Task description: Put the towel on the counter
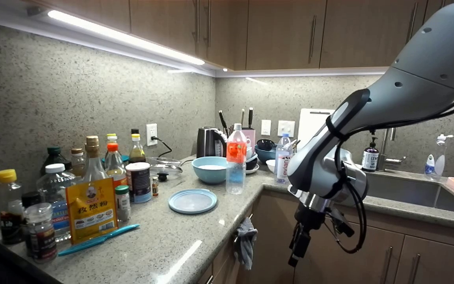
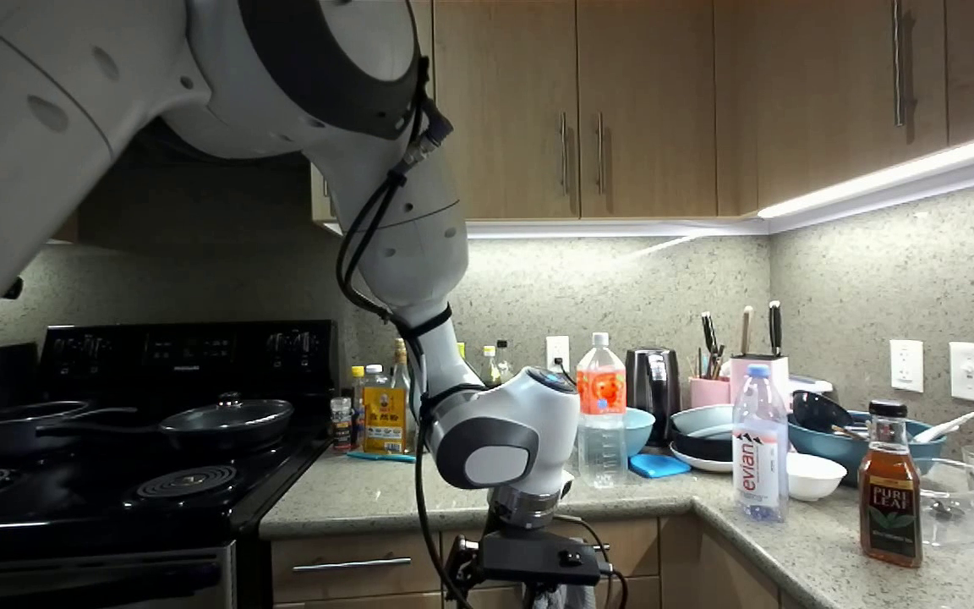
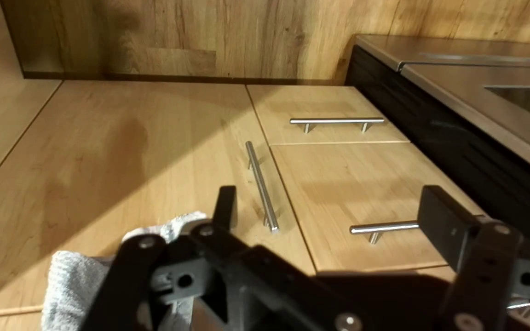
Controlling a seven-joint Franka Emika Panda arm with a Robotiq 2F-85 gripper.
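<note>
Below the lip of the speckled stone table (image 1: 140,244): gray towel (image 1: 246,242) draped on a drawer handle (image 1: 251,216). Pincer (image 3: 329,200) near, apart from the towel, pointing down, fingers (image 3: 444,225) spread wide. Up top: light-blue lid (image 1: 192,201) flat, light-blue bowl (image 1: 210,171) farther back, orange-labelled bottle (image 1: 236,157) beside the bowl. Around the corner, Evian bottle (image 2: 760,457) and Pure Leaf bottle (image 2: 890,499), both upright.

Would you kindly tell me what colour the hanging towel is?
The towel is grey, showing best in an exterior view.
</note>
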